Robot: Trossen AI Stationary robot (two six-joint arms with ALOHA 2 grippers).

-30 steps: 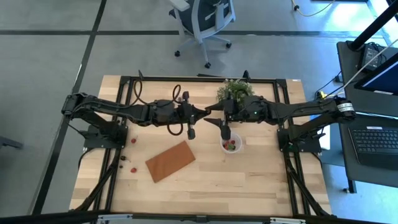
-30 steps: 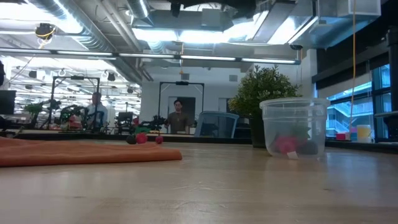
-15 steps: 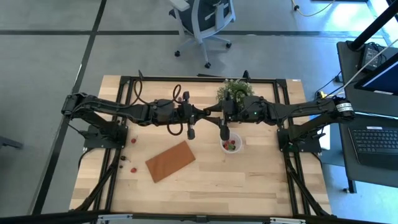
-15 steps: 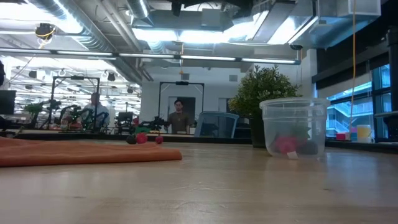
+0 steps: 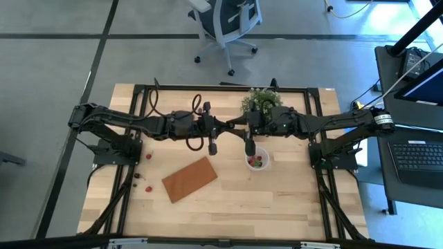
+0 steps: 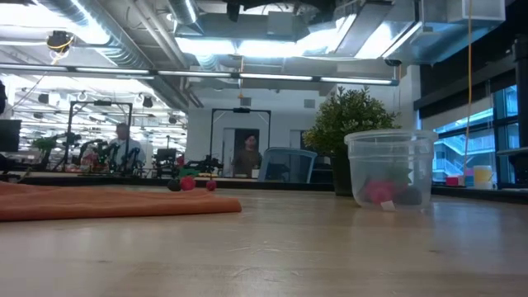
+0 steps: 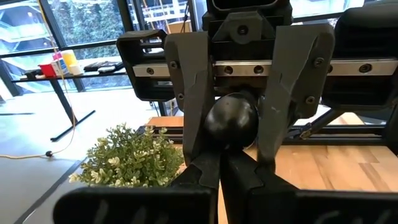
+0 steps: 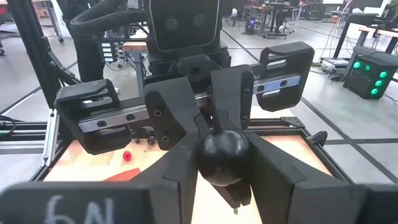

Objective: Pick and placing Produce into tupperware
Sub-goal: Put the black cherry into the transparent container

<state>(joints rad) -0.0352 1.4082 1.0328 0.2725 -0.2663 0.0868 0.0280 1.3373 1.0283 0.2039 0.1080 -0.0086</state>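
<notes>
Starting up front: brown board flat on the table, tupperware near it with red and dark produce inside, loose red pieces well apart. Higher up, right gripper clamps narrowly round a dark berry; left gripper pinched tight against it. Plant behind

cup upright on table, pink and dark fruit inside at its bottom | plant right behind cup | orange board flat, well apart from cup | small red and dark berries just past board | people far off in room
</notes>
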